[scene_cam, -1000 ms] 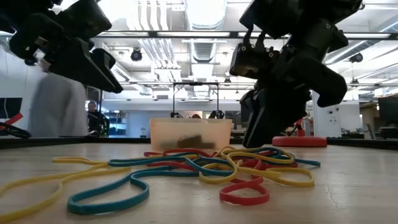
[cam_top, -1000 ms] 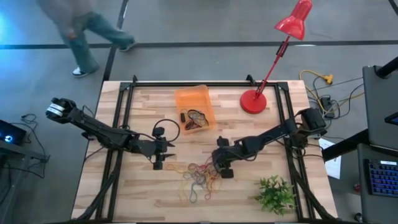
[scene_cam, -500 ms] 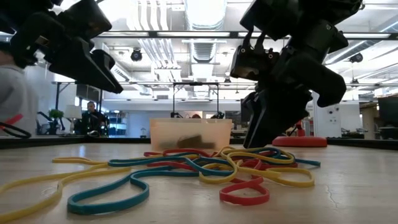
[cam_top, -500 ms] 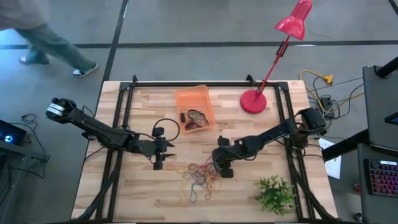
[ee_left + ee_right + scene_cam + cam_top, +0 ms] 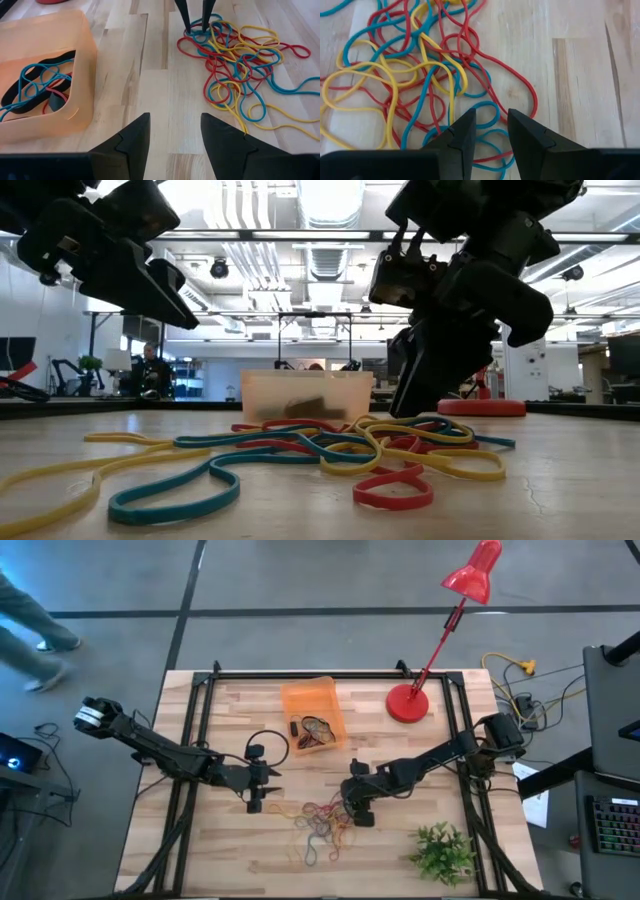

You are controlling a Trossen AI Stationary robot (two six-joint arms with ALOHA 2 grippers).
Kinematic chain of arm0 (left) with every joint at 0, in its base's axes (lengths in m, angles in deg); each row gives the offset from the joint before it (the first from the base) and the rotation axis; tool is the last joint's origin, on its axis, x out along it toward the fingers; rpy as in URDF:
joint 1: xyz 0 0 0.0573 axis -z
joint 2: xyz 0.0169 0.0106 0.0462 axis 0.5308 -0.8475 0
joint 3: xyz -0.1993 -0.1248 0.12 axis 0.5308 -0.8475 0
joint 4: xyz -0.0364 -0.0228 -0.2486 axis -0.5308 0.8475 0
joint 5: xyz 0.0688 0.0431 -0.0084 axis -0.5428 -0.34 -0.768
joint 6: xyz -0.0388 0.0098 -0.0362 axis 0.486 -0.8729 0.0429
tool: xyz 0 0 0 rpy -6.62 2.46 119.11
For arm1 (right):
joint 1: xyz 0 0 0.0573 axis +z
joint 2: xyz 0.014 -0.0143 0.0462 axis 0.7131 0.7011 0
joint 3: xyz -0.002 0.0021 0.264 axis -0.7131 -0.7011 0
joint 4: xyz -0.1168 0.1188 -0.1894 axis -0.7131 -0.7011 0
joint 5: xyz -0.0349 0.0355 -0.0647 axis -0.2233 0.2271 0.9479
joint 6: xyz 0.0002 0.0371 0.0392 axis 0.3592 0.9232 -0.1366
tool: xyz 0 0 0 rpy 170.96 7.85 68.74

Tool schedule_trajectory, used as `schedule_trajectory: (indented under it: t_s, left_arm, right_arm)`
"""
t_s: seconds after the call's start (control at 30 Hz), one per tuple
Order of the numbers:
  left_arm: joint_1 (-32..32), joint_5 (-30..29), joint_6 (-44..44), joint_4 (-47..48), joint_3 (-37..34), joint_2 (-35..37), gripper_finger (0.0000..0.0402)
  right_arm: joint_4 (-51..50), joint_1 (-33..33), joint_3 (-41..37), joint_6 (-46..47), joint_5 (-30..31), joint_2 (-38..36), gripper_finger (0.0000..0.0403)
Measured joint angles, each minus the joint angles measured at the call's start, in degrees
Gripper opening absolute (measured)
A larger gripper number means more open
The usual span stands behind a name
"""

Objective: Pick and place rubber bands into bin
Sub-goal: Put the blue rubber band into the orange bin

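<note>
The rubber bands (image 5: pixel 320 825) lie in a loose tangle of red, yellow and blue loops on the wooden table; a few more lie inside the orange bin (image 5: pixel 300 692), which stands beyond them toward the far edge. My right gripper (image 5: pixel 360 817) is open and points down at the tangle's right edge. Its fingertips stand on either side of a blue loop (image 5: pixel 487 112), and they also show in the left wrist view (image 5: pixel 196 29). My left gripper (image 5: pixel 257 803) is open and hovers over bare wood (image 5: pixel 172 120), between the bin (image 5: pixel 80 110) and the tangle (image 5: pixel 235 65). My right gripper comes at the tangle's right edge from above, pointing steeply down, with a blue loop (image 5: pixel 492 107) lying flat on the table between the open fingers. Whether the fingertips (image 5: pixel 187 30) touch the bands or the wood, I cannot tell.
A red lamp's base (image 5: pixel 407 703) stands at the far right, a small green plant (image 5: pixel 440 852) at the near right, and a black cable loop (image 5: pixel 268 748) lies left of the bin. Black frame rails run along the table's sides.
Both arms and the bands have kept still. A person on the floor beyond the table's far left corner has walked off to the left.
</note>
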Motion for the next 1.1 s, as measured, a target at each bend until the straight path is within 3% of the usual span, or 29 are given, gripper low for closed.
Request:
schedule_trajectory:
  t_s: [0.57,0.7,0.87,1.1]
  left_arm:
    - [0.0,0.0,0.0,0.0,0.0,0.0,0.016]
    - [0.0,0.0,0.0,0.0,0.0,0.0,0.016]
    - [0.0,0.0,0.0,0.0,-0.1,0.0,0.016]
    - [0.0,0.0,0.0,0.1,-0.1,0.0,0.016]
  right_arm:
    - [1.6,0.0,0.2,1.1,-2.2,2.7,0.0098]
    - [1.0,0.0,0.2,-0.1,-2.1,2.4,0.0075]
    - [1.0,0.0,0.2,-2.0,-2.0,2.4,0.0017]
    - [1.0,0.0,0.2,-2.7,0.2,1.0,0.0008]
